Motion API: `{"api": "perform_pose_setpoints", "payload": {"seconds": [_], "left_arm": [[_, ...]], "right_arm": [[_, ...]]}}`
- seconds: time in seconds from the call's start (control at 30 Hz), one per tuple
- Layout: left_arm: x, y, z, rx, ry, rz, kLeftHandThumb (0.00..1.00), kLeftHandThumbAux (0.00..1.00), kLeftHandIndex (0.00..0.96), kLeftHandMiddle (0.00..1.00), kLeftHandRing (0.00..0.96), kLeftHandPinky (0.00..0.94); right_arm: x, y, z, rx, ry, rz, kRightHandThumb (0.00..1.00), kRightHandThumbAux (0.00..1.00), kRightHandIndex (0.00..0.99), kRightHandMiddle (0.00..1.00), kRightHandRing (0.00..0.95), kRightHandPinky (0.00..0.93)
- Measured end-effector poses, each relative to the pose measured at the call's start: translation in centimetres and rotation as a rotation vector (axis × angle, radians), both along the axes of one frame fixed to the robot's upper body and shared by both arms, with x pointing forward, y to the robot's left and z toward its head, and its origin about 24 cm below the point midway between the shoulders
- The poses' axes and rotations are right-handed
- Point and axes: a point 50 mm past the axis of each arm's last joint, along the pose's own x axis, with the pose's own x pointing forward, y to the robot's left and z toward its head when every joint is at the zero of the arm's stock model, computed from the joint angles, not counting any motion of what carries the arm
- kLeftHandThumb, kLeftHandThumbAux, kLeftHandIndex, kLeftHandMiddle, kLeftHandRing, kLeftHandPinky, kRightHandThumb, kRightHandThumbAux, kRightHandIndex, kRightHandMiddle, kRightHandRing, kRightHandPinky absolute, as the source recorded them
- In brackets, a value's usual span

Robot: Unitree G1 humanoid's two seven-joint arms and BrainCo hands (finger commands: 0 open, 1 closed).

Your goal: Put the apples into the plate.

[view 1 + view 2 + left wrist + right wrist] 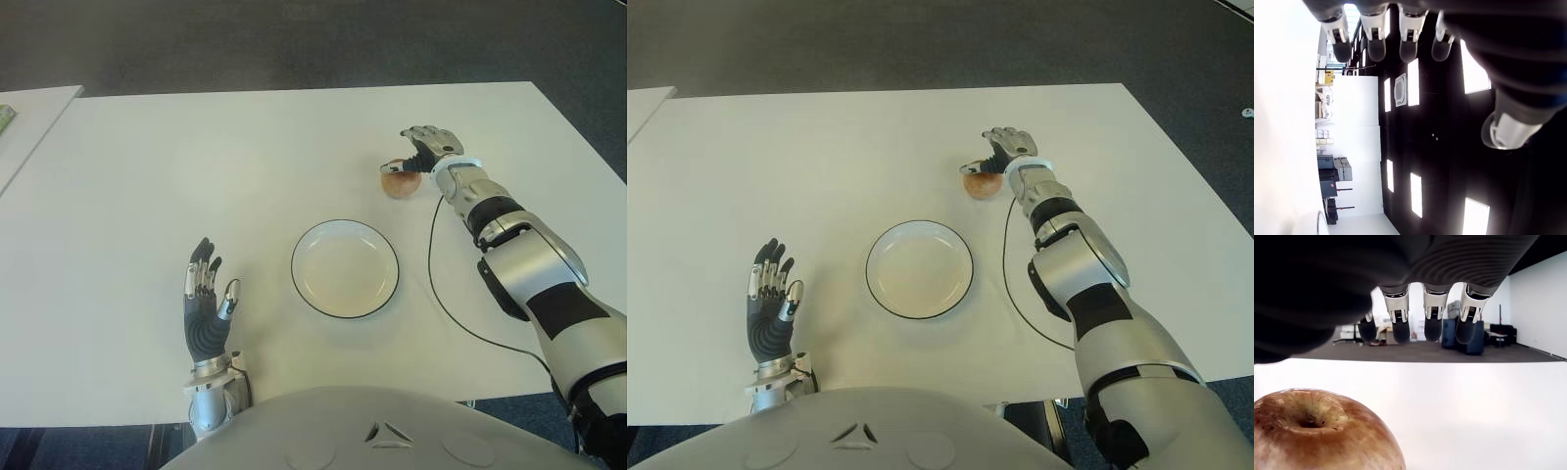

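Observation:
One reddish-brown apple (399,181) sits on the white table (196,166), beyond the plate and to its right. The plate (345,268), white with a dark rim, lies empty near the table's middle front. My right hand (423,147) hovers just over and behind the apple, fingers spread and apart from the fruit; in the right wrist view the apple (1322,431) sits under the extended fingers (1432,316) with a gap between them. My left hand (208,299) is idle left of the plate, fingers extended upward.
A black cable (441,294) runs across the table to the right of the plate. Another white table edge (29,117) shows at the far left. Dark floor lies beyond the table's far edge.

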Motion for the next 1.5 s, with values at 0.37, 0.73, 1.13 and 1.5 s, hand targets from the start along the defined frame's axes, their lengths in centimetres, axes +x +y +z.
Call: {"api": "perform_pose_setpoints", "payload": {"seconds": [0.37, 0.73, 1.13, 1.5], "left_arm": [[0.0, 0.0, 0.0, -0.001, -0.001, 0.001, 0.18, 0.547, 0.078, 0.045, 0.031, 0.036], [0.0, 0.0, 0.0, 0.0, -0.002, 0.0, 0.181, 0.575, 0.072, 0.042, 0.032, 0.04], [0.0, 0.0, 0.0, -0.001, -0.002, 0.0, 0.179, 0.6, 0.065, 0.039, 0.029, 0.023], [0.0, 0.0, 0.0, -0.001, -0.002, 0.0, 0.17, 0.602, 0.059, 0.035, 0.025, 0.019]], "right_arm": [[-0.1, 1.5, -0.5, 0.0, 0.012, 0.039, 0.102, 0.238, 0.0, 0.0, 0.0, 0.0], [-0.1, 2.5, -0.7, 0.009, 0.018, 0.062, 0.116, 0.239, 0.0, 0.0, 0.0, 0.0], [-0.2, 3.1, -0.9, 0.011, 0.021, 0.077, 0.119, 0.247, 0.0, 0.0, 0.0, 0.0], [-0.2, 3.8, -1.0, 0.018, 0.025, 0.092, 0.114, 0.227, 0.0, 0.0, 0.0, 0.0]]}}
